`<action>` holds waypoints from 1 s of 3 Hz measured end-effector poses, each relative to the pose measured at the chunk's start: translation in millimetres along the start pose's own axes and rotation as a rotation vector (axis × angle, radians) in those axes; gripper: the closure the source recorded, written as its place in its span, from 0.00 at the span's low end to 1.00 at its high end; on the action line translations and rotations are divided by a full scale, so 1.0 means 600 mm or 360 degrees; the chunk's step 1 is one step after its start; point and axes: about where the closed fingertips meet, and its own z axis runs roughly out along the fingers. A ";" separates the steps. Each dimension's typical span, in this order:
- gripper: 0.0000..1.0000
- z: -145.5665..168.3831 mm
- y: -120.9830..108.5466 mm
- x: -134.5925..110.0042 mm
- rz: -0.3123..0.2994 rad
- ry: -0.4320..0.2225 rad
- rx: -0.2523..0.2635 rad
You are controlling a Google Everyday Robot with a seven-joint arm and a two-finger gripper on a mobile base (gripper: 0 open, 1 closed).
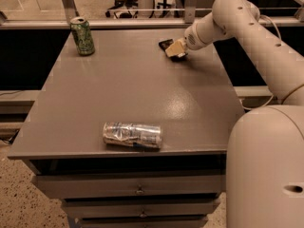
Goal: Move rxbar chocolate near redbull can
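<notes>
The rxbar chocolate [166, 44] is a small black bar lying flat at the far right of the grey table [128, 89]; only its left end shows past the gripper. My gripper [175, 50] is down on the bar at the table surface. The redbull can [132, 134], silver and blue, lies on its side near the table's front edge, far from the bar.
A green can [82, 36] stands upright at the far left corner. My arm [247, 32] reaches in from the right, over the table's right edge. Drawers [137, 189] sit below the tabletop. A railing runs behind the table.
</notes>
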 end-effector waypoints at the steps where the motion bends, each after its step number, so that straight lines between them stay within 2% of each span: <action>1: 1.00 0.000 0.000 0.000 0.0000 0.0000 0.0000; 3: 1.00 -0.001 0.000 -0.001 -0.0001 0.0000 0.0000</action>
